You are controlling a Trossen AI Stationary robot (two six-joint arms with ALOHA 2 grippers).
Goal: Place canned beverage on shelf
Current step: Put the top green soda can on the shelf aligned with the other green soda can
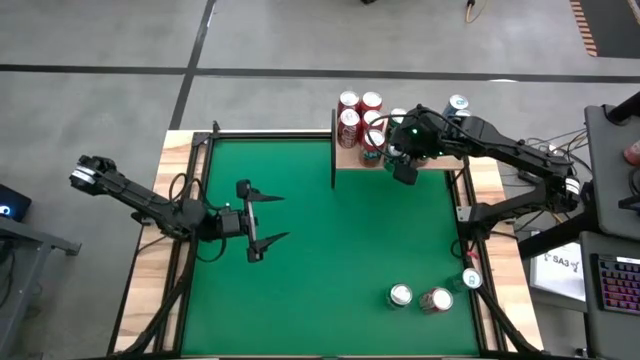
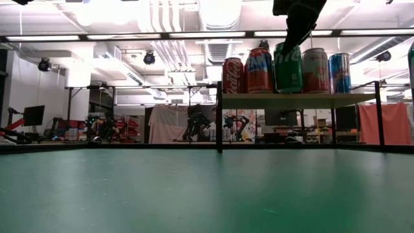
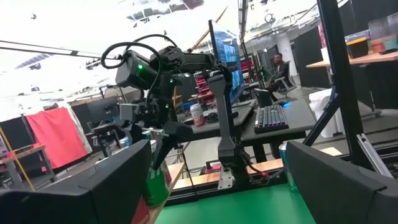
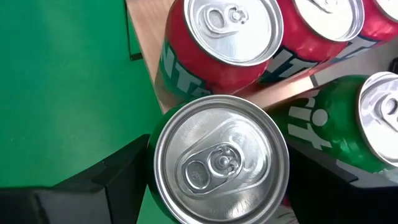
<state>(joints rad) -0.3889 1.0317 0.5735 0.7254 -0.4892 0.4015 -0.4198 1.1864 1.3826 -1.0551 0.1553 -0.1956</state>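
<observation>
The shelf, a light-wood board on black posts, stands at the table's far edge with several cans upright on it. My right gripper hangs over the shelf's near edge, shut on a green can with a silver top. Red cans stand to its left, and another green can just beyond it. My left gripper waits open above the green table's left half, with nothing between its fingers. My right gripper pinches the green can's round wall just under its top rim, one finger on each side. The fingers slant down from above and from the table's right. The can is upright, its base level with the shelf board; whether it rests there, I cannot tell.
Three loose cans lie near the table's near right corner. Another can sits at the far right, behind my right arm. The shelf's black post stands at its left end. The green table's middle is bare.
</observation>
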